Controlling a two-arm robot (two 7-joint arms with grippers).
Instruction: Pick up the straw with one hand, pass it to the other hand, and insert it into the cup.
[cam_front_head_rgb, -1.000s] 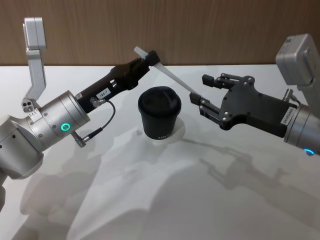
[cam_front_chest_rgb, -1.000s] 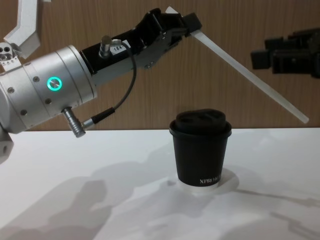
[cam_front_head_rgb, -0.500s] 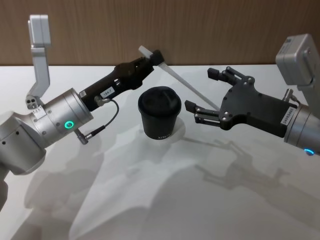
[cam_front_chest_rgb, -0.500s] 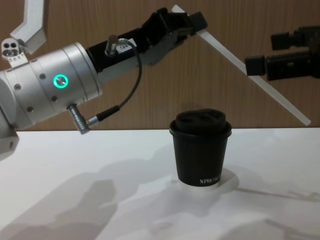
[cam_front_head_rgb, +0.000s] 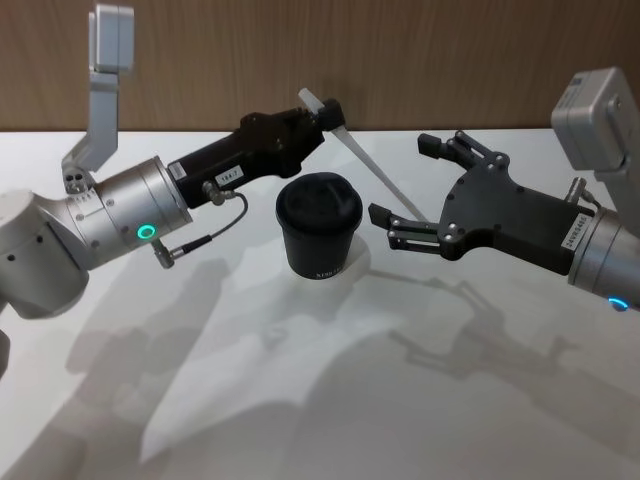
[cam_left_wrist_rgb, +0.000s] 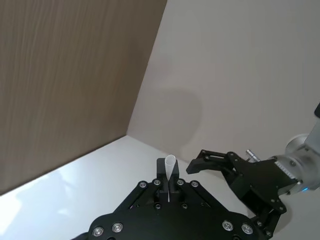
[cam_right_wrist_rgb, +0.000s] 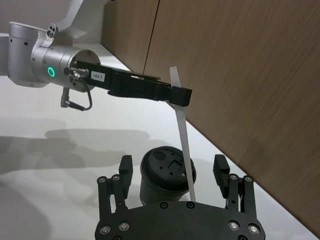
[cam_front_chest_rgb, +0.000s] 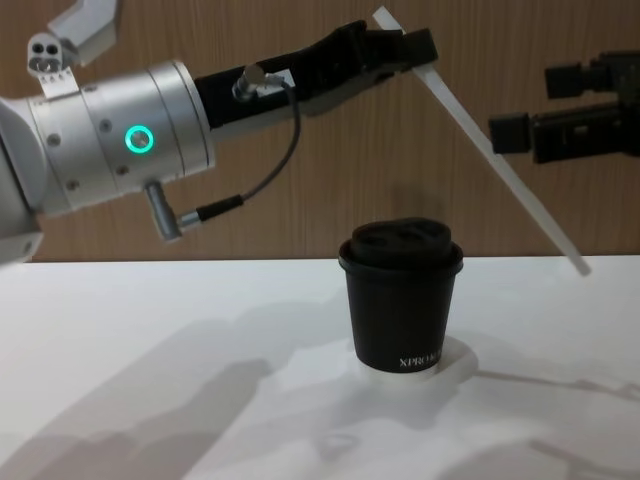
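Note:
My left gripper (cam_front_head_rgb: 325, 118), black with a white label on a silver wrist, is shut on the upper end of the white straw (cam_front_head_rgb: 370, 162). The straw slants down to the right, above and behind the black lidded cup (cam_front_head_rgb: 318, 235), which stands upright on the table. From the chest the straw (cam_front_chest_rgb: 500, 165) hangs clear of the cup (cam_front_chest_rgb: 402, 305), its low end to the cup's right. My black right gripper (cam_front_head_rgb: 412, 185) stands open, its fingers on either side of the straw's lower end. In the right wrist view the straw (cam_right_wrist_rgb: 183, 140) runs down between those fingers, in front of the cup (cam_right_wrist_rgb: 167, 172).
The white table (cam_front_head_rgb: 300, 380) stretches bare in front of the cup. A wooden wall (cam_front_head_rgb: 300, 50) runs close behind both grippers.
My left gripper has swung right and higher, tilting the straw steeper. My right gripper has opened wide since a second ago and now holds still beside the straw's low end.

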